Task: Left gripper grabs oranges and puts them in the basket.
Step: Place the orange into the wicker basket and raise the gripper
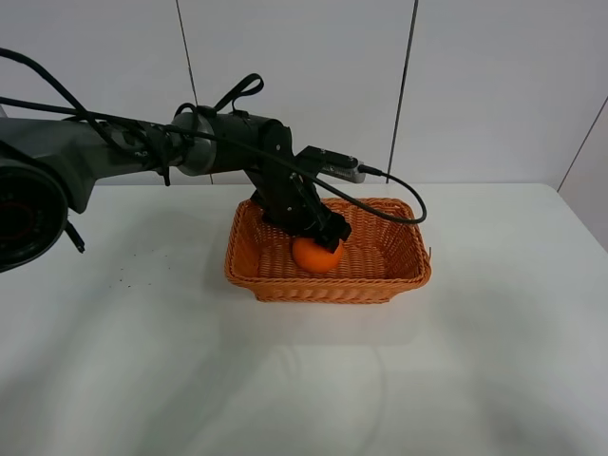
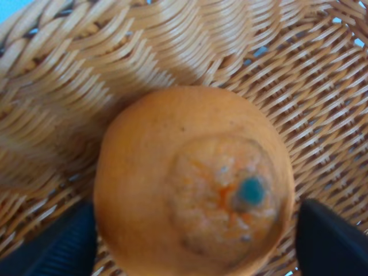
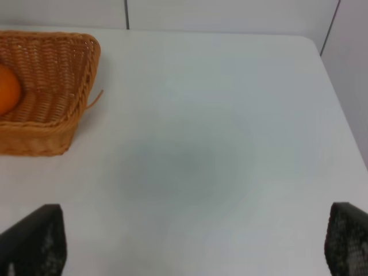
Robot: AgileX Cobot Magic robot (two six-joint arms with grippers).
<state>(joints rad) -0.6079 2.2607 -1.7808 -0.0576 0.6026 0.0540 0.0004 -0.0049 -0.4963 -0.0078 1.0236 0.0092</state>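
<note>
The orange (image 1: 316,256) is low inside the wicker basket (image 1: 328,285), left of its middle. My left gripper (image 1: 321,233) reaches down into the basket from the back left and is opening around the orange. In the left wrist view the orange (image 2: 190,178) fills the frame with its knob top facing the camera. A dark finger (image 2: 57,241) shows on each side of it, over the woven basket floor (image 2: 115,57). My right gripper (image 3: 190,253) is open and empty over the bare table; its view shows the basket (image 3: 52,115) and the orange (image 3: 7,89).
The basket stands at the back middle of a white table (image 1: 475,361). A black cable (image 1: 399,195) loops from the left arm over the basket's right rear corner. A panelled wall stands behind the table.
</note>
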